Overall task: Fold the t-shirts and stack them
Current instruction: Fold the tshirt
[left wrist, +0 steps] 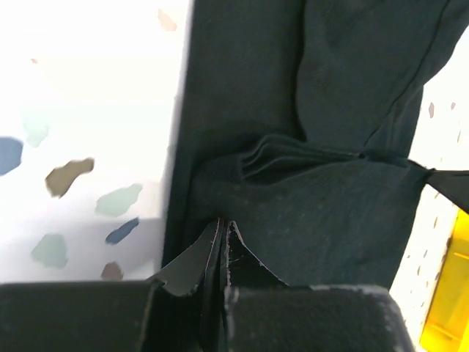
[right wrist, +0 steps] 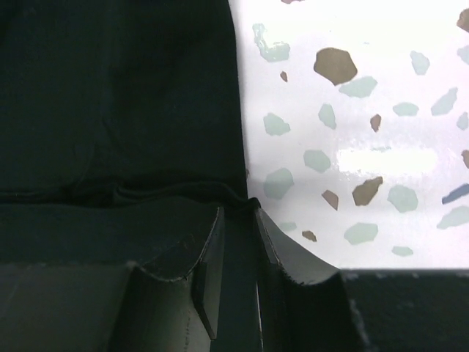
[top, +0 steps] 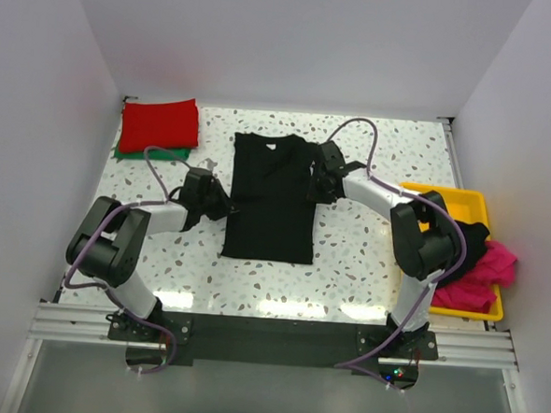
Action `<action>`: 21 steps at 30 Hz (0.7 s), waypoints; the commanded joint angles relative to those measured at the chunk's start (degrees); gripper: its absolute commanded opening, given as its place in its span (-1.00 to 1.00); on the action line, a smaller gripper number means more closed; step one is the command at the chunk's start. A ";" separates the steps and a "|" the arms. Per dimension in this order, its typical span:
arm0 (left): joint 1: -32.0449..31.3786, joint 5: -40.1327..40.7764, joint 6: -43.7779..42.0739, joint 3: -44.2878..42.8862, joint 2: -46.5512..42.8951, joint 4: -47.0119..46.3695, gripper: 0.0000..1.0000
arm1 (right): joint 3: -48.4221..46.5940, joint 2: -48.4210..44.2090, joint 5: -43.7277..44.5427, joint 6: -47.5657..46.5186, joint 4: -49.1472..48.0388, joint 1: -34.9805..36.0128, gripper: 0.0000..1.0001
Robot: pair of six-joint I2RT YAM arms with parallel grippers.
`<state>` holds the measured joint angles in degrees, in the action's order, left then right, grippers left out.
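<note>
A black t-shirt (top: 270,216) with a small white neck label (top: 272,146) lies flat in the middle of the table, collar to the far side, its sides folded in to a narrow strip. My left gripper (top: 221,203) is at its left edge; in the left wrist view the jaws (left wrist: 222,226) are pressed together on the black cloth (left wrist: 330,220). My right gripper (top: 316,184) is at its right edge; in the right wrist view the jaws (right wrist: 239,213) pinch the shirt's bunched edge (right wrist: 110,110). A folded red shirt (top: 159,122) lies on a green one (top: 153,151) at the far left.
A yellow tray (top: 445,193) stands at the right edge and holds a pink shirt (top: 482,275) and another black one (top: 471,239). Its corner shows in the left wrist view (left wrist: 447,323). White walls close in the far side and both sides. The tabletop is speckled white.
</note>
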<state>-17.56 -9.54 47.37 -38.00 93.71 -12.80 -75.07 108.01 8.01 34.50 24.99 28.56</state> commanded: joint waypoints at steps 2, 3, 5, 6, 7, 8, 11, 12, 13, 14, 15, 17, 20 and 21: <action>0.69 -1.36 0.26 -3.92 1.03 -3.73 -0.95 | -3.77 2.03 0.95 -0.05 -0.47 -0.25 -0.47; 0.69 -0.92 0.35 -4.36 1.30 -3.73 -0.95 | -4.03 2.47 1.13 -0.22 -0.38 -0.17 -0.47; 0.95 -0.66 0.44 -6.03 2.61 -3.29 -0.95 | -5.17 4.22 1.31 -0.22 0.05 -0.34 -0.47; 1.04 -0.22 0.44 -6.47 3.23 -3.11 -0.95 | -5.44 4.84 1.13 -0.40 0.14 -0.52 -0.47; 1.21 -0.04 0.61 -7.34 3.75 -3.11 -0.96 | -5.70 5.45 1.22 -0.40 0.32 -0.52 -0.47; 1.65 -0.13 0.79 -7.70 4.98 -3.28 -0.97 | -6.31 5.98 1.13 -0.40 0.49 -0.69 -0.48; 2.62 -0.04 1.49 -8.67 7.53 -3.99 -0.99 | -7.02 7.48 0.95 -0.75 0.76 -1.05 -0.48; 2.79 -0.21 1.84 -8.76 8.15 -4.25 -0.99 | -7.28 8.18 0.95 -0.84 1.19 -1.13 -0.48; 2.97 -0.30 1.93 -8.85 8.59 -4.60 -0.99 | -7.46 8.45 1.04 -0.84 1.28 -1.22 -0.48; 3.23 -0.39 2.19 -8.85 9.29 -4.61 -1.00 | -7.55 8.71 1.04 -1.10 1.37 -1.31 -0.48; 3.32 -0.22 2.20 -8.67 9.56 -4.69 -1.00 | -7.64 8.80 0.96 -1.19 1.37 -1.48 -0.49; 3.59 -0.13 2.28 -8.06 9.91 -4.96 -1.00 | -7.29 9.24 0.87 -1.19 1.37 -1.48 -0.49; 3.94 -0.13 2.55 -7.09 9.91 -4.96 -1.00 | -6.76 9.59 0.43 -1.10 1.29 -1.57 -0.50; 4.03 -0.04 2.55 -6.83 9.91 -4.96 -1.00 | -6.58 9.59 0.43 -1.10 1.20 -1.57 -0.50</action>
<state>-14.57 -10.96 49.56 -45.43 102.54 -16.64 -81.03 116.20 7.97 34.26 25.58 27.24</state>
